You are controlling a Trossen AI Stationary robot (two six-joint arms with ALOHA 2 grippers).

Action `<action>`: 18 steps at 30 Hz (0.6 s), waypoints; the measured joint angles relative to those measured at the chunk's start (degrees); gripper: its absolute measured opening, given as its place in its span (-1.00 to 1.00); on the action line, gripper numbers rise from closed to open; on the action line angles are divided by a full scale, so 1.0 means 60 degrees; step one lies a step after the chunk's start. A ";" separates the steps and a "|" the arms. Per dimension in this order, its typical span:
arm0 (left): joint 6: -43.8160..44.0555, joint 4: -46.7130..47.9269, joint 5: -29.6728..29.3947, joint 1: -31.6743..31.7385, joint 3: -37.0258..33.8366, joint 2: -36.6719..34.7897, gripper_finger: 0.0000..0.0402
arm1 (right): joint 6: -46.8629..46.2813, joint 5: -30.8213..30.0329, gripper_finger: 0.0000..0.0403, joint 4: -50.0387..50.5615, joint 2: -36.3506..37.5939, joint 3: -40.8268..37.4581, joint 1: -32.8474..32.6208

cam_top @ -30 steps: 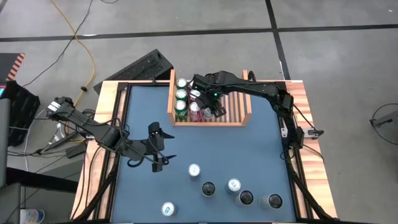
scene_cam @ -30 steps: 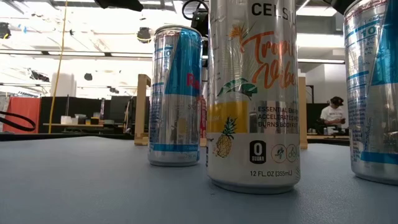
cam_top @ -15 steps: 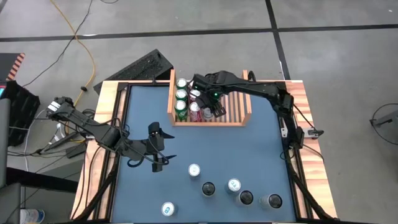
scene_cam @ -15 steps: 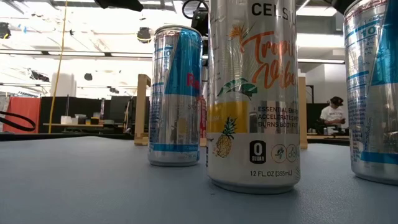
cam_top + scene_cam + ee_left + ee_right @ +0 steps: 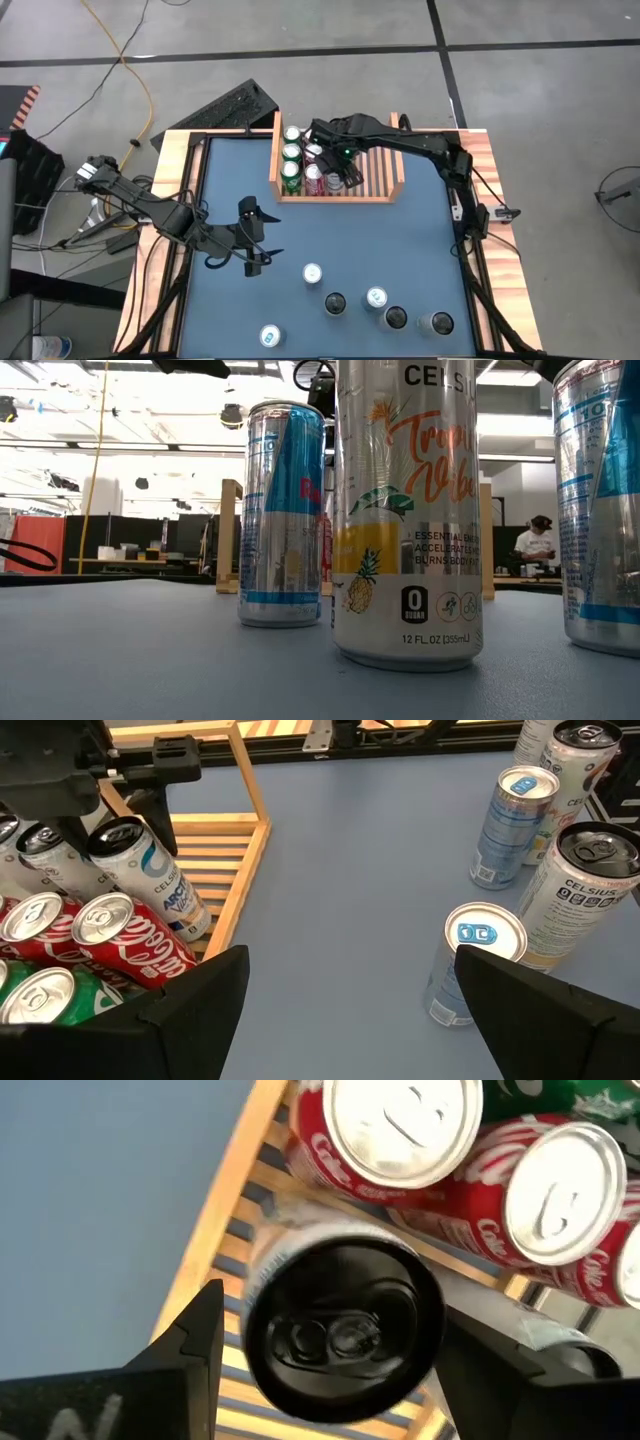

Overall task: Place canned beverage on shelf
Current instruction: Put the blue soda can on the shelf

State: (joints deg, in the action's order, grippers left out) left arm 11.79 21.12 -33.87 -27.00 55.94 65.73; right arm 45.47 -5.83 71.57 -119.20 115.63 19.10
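Observation:
The shelf (image 5: 397, 186) stands at the table's far middle and holds green cans (image 5: 291, 160) and red cans (image 5: 313, 181) upright on its slats. Beside them a white can with a black lid (image 5: 340, 1325) stands upright on the slats. My right gripper (image 5: 341, 174) hangs over it, pointing down and open. One finger (image 5: 195, 1345) stands on each side of the can, with a strip of slats showing between this finger and the can. My left gripper (image 5: 254, 243) hovers open over the table's left middle, nothing between its fingers.
Several loose cans stand upright near the table's front edge, from one (image 5: 313, 273) at the middle to one (image 5: 436, 323) at the right, and one more (image 5: 270, 336) at the front left. In the low view they (image 5: 408, 510) fill the foreground. The shelf's right half is bare slats.

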 joint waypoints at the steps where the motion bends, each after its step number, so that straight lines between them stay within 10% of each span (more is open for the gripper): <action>1: 0.0003 0.0000 0.0000 0.0000 0.0000 0.0000 0.70 | 0.0000 -0.0121 0.24 0.0027 0.0000 0.0008 -0.0024; 18: 0.0004 -0.0004 0.0069 0.0000 0.0000 0.0000 0.70 | -0.2087 -0.0295 0.24 0.3106 0.0025 0.2602 -0.0283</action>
State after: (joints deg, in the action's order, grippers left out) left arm 11.81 21.10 -33.45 -27.00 55.94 65.73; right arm 32.95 -7.60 90.20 -119.05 131.24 17.40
